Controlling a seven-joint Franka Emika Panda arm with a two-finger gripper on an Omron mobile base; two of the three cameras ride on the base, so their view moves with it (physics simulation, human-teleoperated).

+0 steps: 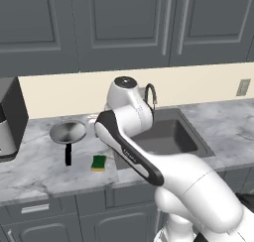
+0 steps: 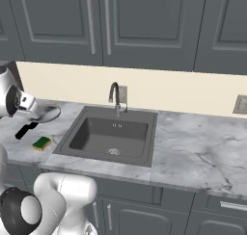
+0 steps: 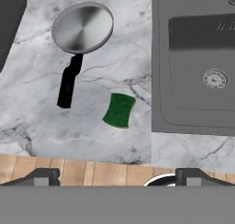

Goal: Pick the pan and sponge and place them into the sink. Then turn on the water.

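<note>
Pan (image 3: 82, 28) & sponge (image 3: 119, 109) on counter (image 3: 36, 113) left of sink (image 3: 193, 62), well below wide-open gripper (image 3: 117, 176), untouched

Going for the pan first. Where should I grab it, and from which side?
Probably the black handle, taken from straight above. The pan lies flat on the counter, its handle pointing away from the bowl toward the counter's front edge, clear of the sponge; close the open gripper across its narrow width.

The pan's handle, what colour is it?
Black. The pan is shiny silver-grey, its handle black; the hand view shows it best.
</note>
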